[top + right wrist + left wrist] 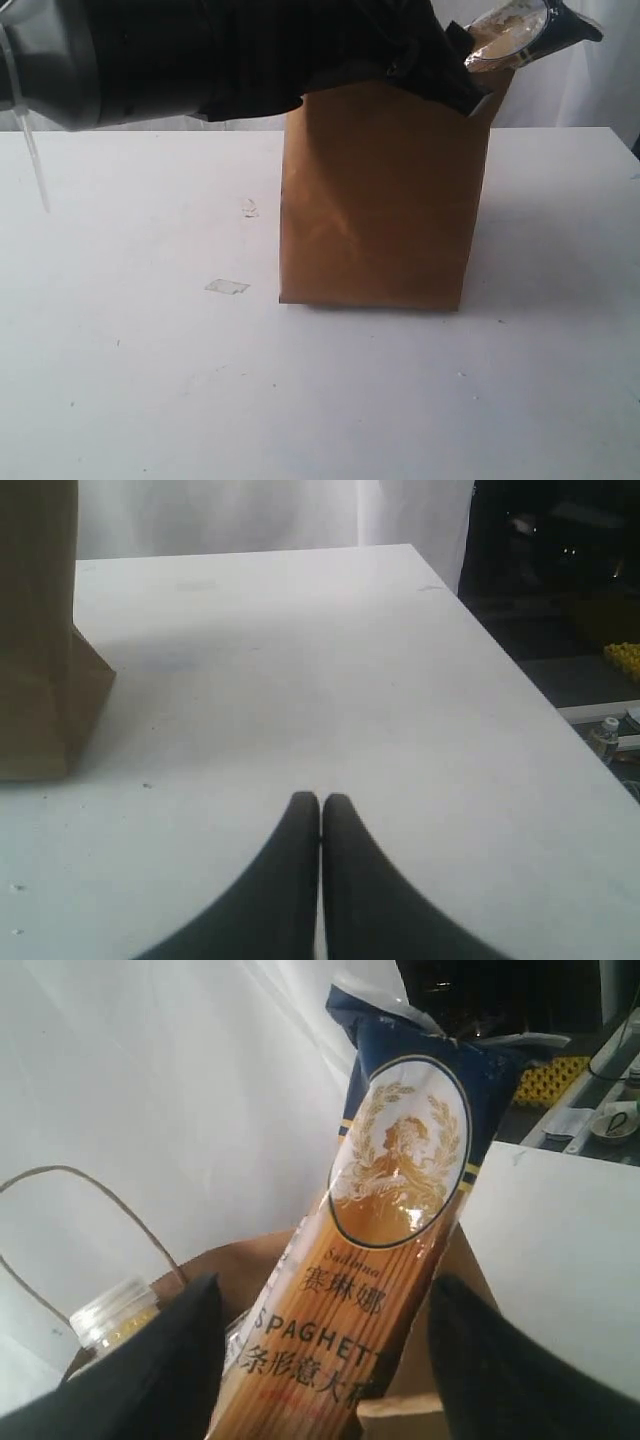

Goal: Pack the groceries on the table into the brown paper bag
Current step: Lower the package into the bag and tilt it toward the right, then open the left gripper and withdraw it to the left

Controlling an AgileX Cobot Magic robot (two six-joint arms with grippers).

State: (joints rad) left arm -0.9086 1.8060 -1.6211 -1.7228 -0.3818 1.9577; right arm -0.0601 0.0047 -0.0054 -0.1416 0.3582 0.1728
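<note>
The brown paper bag (380, 200) stands upright mid-table. My left arm (250, 50) reaches over its mouth. The long spaghetti packet (400, 1160) leans out of the bag, its top poking past the rim (510, 30). My left gripper (325, 1290) is open, fingers (150, 1370) wide on either side of the packet, with a gap on one side. A yellow-grain bottle with white cap (110, 1315) sits inside the bag (240, 1260). My right gripper (320, 800) rests shut and empty above the table (300, 660), beside the bag (35, 630). The other groceries are hidden.
A scrap of tape (227, 287) and a smaller scrap (249, 208) lie on the white tabletop (120, 380) left of the bag. A thin handle loop (90, 1180) rises from the bag. Beyond the table's edge is dark floor with yellow clutter (625, 655).
</note>
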